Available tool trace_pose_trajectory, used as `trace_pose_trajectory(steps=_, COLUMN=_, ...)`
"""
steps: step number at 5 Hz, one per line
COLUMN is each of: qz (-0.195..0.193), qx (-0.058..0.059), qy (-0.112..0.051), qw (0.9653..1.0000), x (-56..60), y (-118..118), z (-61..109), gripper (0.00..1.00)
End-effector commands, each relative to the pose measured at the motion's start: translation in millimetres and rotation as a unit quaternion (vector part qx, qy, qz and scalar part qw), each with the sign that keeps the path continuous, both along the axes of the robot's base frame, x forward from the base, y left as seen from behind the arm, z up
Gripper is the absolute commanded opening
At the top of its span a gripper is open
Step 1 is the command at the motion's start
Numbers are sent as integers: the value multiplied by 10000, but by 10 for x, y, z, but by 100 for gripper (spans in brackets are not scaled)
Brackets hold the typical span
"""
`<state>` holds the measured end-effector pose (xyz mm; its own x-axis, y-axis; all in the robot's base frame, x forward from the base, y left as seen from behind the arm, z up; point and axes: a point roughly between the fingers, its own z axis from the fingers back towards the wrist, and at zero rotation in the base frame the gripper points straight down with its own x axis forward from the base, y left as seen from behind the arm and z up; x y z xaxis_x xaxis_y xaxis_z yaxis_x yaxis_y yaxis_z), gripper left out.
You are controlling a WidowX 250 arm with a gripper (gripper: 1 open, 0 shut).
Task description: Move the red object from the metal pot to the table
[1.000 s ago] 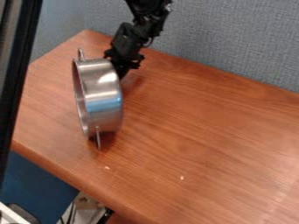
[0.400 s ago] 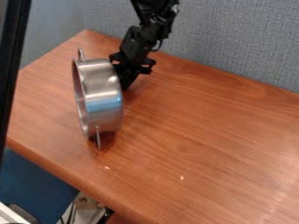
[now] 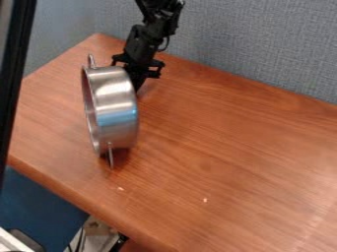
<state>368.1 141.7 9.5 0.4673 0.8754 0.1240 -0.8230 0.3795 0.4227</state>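
The metal pot (image 3: pixel 113 110) lies tipped on its side near the left end of the table (image 3: pixel 237 138), with its mouth facing left and away from the camera. Its inside is hidden from this angle. The red object is out of view. My black gripper (image 3: pixel 137 81) reaches down from the top and sits just behind the pot's upper right rim, close to it or touching it. The fingers look closed together, and nothing shows between them.
A blue-grey wall (image 3: pixel 263 39) rises behind the table. A dark vertical post (image 3: pixel 16 89) stands in the left foreground. The table's rounded front edge (image 3: pixel 79 197) runs diagonally, with the floor below it.
The gripper has shifted slightly left and up from its spot behind the pot. The pot has not moved.
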Motion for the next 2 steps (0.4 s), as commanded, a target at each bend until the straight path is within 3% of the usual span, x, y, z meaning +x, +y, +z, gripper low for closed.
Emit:
trace_pose_trajectory(steps=1, qz=-453, qx=-56, qy=-178, qw=9988, x=156, y=-146, z=43, gripper=0)
trace_pose_trajectory(steps=2, qz=-845, qx=-85, qy=-221, qw=9961, x=249, y=-253, z=60, gripper=0)
